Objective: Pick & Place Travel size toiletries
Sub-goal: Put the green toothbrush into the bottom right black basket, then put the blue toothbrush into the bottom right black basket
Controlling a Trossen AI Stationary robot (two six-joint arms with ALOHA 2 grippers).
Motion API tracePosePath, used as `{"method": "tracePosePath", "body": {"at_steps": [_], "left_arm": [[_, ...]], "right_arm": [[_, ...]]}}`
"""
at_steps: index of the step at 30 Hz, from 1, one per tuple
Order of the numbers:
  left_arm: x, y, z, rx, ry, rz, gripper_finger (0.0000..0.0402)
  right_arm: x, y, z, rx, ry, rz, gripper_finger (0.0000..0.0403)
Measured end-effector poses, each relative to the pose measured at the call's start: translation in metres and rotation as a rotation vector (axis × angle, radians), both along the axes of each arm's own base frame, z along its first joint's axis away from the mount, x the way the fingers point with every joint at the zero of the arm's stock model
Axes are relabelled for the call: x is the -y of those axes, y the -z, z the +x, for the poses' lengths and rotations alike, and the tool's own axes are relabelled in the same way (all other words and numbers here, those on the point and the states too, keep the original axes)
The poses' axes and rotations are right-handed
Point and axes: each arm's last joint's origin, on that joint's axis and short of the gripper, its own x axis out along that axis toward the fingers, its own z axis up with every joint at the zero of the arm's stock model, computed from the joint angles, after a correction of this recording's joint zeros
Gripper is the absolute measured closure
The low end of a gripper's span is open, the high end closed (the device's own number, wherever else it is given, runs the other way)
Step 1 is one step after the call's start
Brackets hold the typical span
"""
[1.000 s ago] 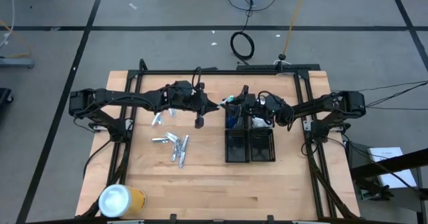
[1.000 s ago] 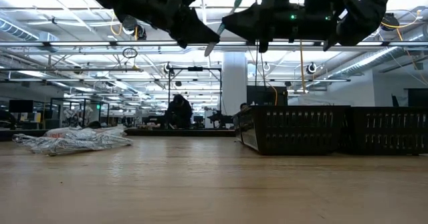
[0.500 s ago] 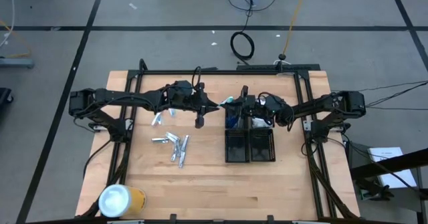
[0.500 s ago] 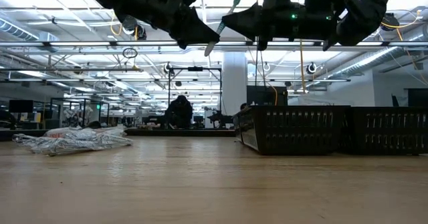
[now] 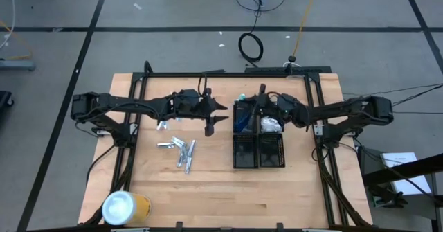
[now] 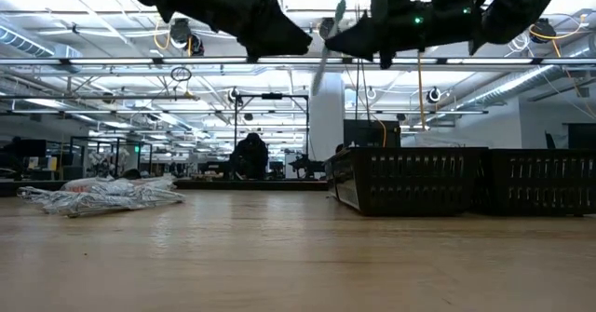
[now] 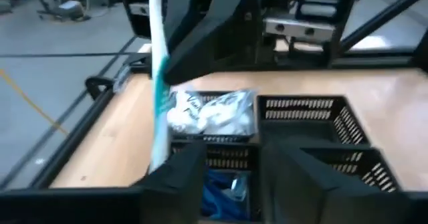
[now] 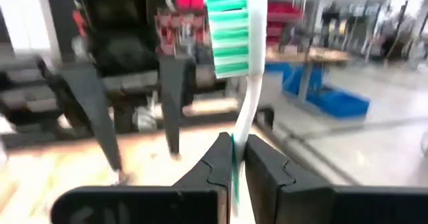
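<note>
Right gripper [image 8: 235, 158] pinching a toothbrush [image 8: 235, 57] above the trays [image 5: 257, 149].
Its bristles point up; the left gripper [image 5: 220, 113], apparently spread, hangs empty just beside it.

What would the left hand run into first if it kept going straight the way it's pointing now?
Probably the toothbrush pinched in the right hand, which hangs right ahead of the open left hand. Beyond it sit the black trays. Depth is hard to judge.

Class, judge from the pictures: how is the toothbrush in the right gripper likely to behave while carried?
The toothbrush looks stiff: it stays straight above the right gripper. Probably light, being slim. Pinched near one end, it may pivot or slip.
</note>
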Motion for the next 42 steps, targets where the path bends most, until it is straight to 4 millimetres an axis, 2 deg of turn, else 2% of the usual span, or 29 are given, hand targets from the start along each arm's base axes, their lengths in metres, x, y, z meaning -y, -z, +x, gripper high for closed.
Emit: {"method": "tracePosePath", "body": {"at_steps": [3, 7, 10, 14, 17, 22, 29, 36, 42], "left_arm": [[-0.001, -0.001, -0.003, -0.030, -0.092, 0.073, 0.0190], [-0.010, -0.008, -0.015, -0.088, -0.374, 0.186, 0.0154], [-0.020, -0.006, -0.021, -0.135, -0.540, 0.216, 0.0143], [-0.033, -0.001, -0.026, -0.184, -0.608, 0.199, 0.0140], [-0.040, 0.003, -0.029, -0.209, -0.642, 0.170, 0.0144], [-0.048, 0.003, -0.031, -0.192, -0.688, 0.127, 0.0152], [-0.049, 0.003, -0.032, -0.192, -0.693, 0.128, 0.0152], [-0.049, 0.003, -0.032, -0.197, -0.690, 0.136, 0.0155], [-0.049, 0.004, -0.032, -0.198, -0.690, 0.134, 0.0156]], "right_arm": [[-0.006, -0.005, -0.014, -0.095, -0.044, 0.080, 0.0389], [-0.020, -0.007, -0.041, -0.256, -0.161, 0.280, 0.0389], [-0.037, -0.007, -0.063, -0.378, -0.247, 0.458, 0.0389], [-0.059, -0.004, -0.085, -0.520, -0.290, 0.653, 0.0389], [-0.072, -0.002, -0.094, -0.593, -0.320, 0.729, 0.0388], [-0.085, 0.008, -0.100, -0.686, -0.310, 0.761, 0.0388], [-0.085, 0.032, -0.106, -0.761, -0.251, 0.780, 0.0377], [-0.082, 0.039, -0.107, -0.764, -0.234, 0.779, 0.0335], [-0.082, 0.038, -0.107, -0.763, -0.256, 0.737, 0.0281]]}}
